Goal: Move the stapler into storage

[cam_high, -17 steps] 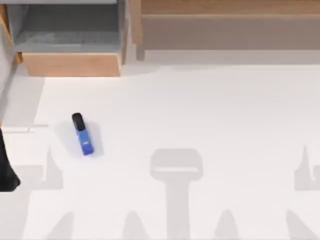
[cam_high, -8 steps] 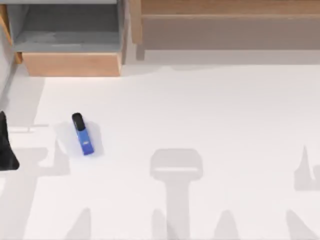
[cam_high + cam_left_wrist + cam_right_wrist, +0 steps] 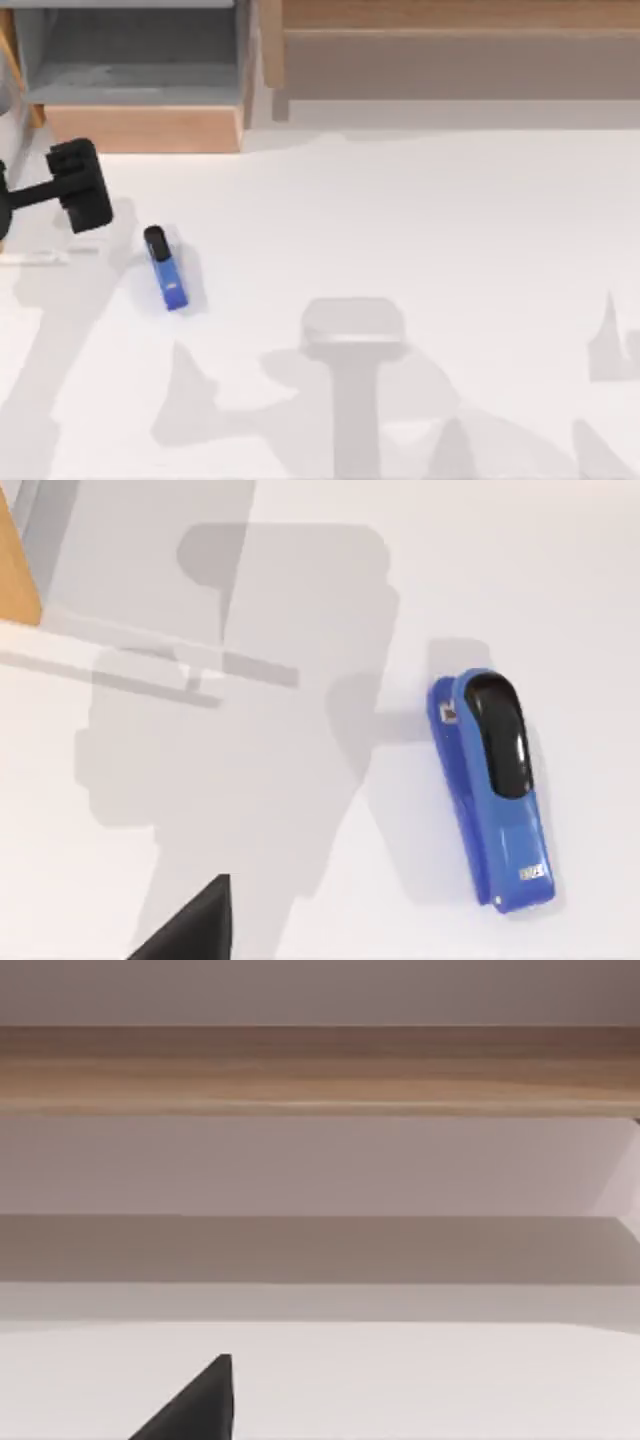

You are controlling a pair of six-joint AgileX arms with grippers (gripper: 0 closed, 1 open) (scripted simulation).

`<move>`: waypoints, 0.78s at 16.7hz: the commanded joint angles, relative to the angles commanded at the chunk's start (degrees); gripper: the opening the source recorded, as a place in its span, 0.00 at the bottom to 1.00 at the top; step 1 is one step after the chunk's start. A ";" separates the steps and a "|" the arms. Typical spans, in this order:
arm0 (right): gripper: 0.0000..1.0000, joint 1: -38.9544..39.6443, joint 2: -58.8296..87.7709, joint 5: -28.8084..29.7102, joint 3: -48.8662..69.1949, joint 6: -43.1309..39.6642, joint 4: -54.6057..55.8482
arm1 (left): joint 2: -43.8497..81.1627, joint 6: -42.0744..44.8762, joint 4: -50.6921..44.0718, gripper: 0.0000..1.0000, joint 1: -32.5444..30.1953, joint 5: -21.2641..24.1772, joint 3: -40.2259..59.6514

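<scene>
— So, where do you find the small, slim blue stapler with the black rounded end (image 3: 164,268)?

— You see it lying flat on the plain white worktop (image 3: 400,220), toward the left side in the top view, well in front of the open wooden drawer with the grey inside (image 3: 140,90). Its long axis runs almost front to back across the worktop, tilted a little: the black rounded end points toward the drawer and leans slightly left, and the blue end points toward the near edge and slightly right.

— And how does it look up close?

— In the left wrist view you get the stapler (image 3: 493,785) plainly: a bright blue body, a glossy black cap over the upper half at one end, and a small pale label near the blue tip. It casts a soft shadow on the worktop beside it.

— Where is your left tool?

— Your black left tool (image 3: 80,185) hangs over the worktop just to the left of the stapler and a little nearer the drawer, apart from it, not touching. You cannot tell whether its fingers are spread or closed. It carries nothing that you can see.

— And the right arm?

— Your right wrist view looks at the long light wooden cabinet (image 3: 320,1070) at the back of the worktop; a dark fingertip (image 3: 195,1405) shows at that picture's edge, and you cannot tell that tool's state.
</scene>
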 joint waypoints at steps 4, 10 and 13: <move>1.00 0.00 0.00 0.00 0.00 0.00 0.00 | 22.94 -7.31 -11.82 1.00 -3.33 0.06 16.22; 1.00 0.00 0.00 0.00 0.00 0.00 0.00 | 46.72 -15.37 -23.79 1.00 -6.98 0.08 35.17; 1.00 0.00 0.00 0.00 0.00 0.00 0.00 | 52.40 -17.36 -26.47 1.00 -7.87 0.05 40.10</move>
